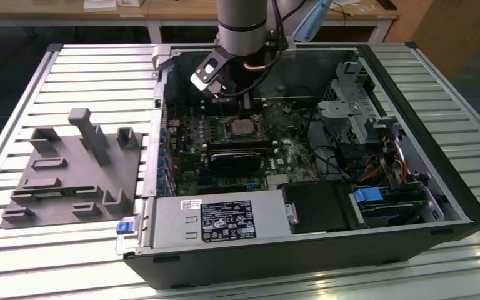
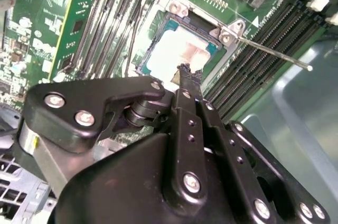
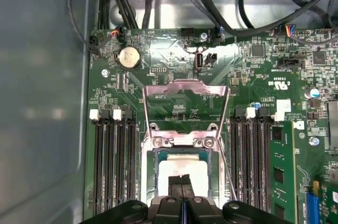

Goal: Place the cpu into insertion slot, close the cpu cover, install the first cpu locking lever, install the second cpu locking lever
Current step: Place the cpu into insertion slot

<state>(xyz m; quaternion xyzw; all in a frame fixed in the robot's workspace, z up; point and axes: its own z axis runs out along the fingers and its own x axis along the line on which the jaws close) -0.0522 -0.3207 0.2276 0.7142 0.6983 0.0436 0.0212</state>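
The cpu lies flat in the insertion slot, its dull silver top facing up. In the exterior view it is a small silver square on the motherboard. The cpu cover is swung back open beyond the socket, its window over the green board. A thin locking lever sticks out free from the socket's corner, and it also shows as a wire beside the socket. My gripper hovers directly over the chip, fingertips pressed together with nothing between them.
Black memory slots flank the socket on both sides. Cables hang along the case wall. A green circuit card, the power supply and a drive cage fill the case. A grey fixture sits outside on the slatted table.
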